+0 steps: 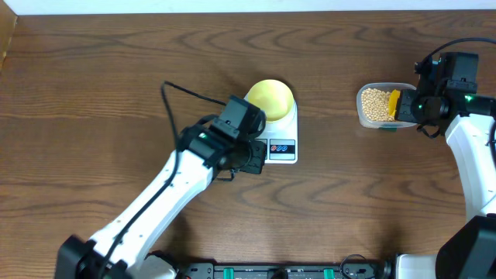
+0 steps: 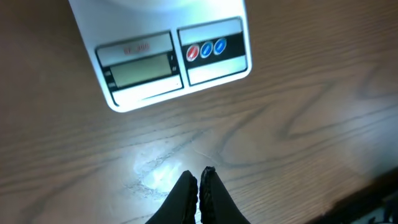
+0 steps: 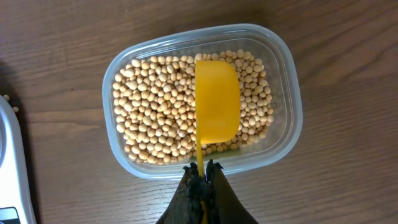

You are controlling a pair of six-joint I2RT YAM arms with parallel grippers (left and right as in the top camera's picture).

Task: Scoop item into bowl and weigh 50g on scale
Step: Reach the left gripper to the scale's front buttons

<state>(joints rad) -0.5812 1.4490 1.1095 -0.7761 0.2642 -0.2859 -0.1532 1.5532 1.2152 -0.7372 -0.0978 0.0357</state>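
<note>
- Centrally, the scale [image 1: 283,147] stands on the brown wood-grain table [image 1: 116,77]. It is a white, rounded-rectangular unit with its display edge facing the robot.
- Bowl [image 1: 270,99]: small, round and pale yellow. It sits on the scale's platform, behind the display, and covers most of the platform.
- Scale front, left wrist view [image 2: 168,62]: a greenish-grey display lies on one side, with red and blue round buttons [image 2: 205,48] beside it. Any digits are too faint to read.
- Left hand [image 2: 199,180]: its two dark fingers are pressed together with nothing between them. It is over bare table just in front of the scale's display edge, and the tips are well above the wood.
- Tub [image 1: 364,116]: a clear rectangular plastic container, well apart from the scale on the scale's right side.
- Beans [image 3: 155,112]: many small, round tan pieces forming a loose layer across the floor of the tub [image 3: 283,74].
- Scoop [image 3: 217,109]: yellow, with its cup lying on the beans inside the tub. Its thin handle runs back over the tub's near wall.
- Right hand [image 3: 202,171]: its fingers are closed on the end of the scoop's handle, pinching it high above the tub.
- Stray beans [image 3: 6,98]: a couple lie on the table close to the scale's edge [image 3: 9,174], on its tub side.
</note>
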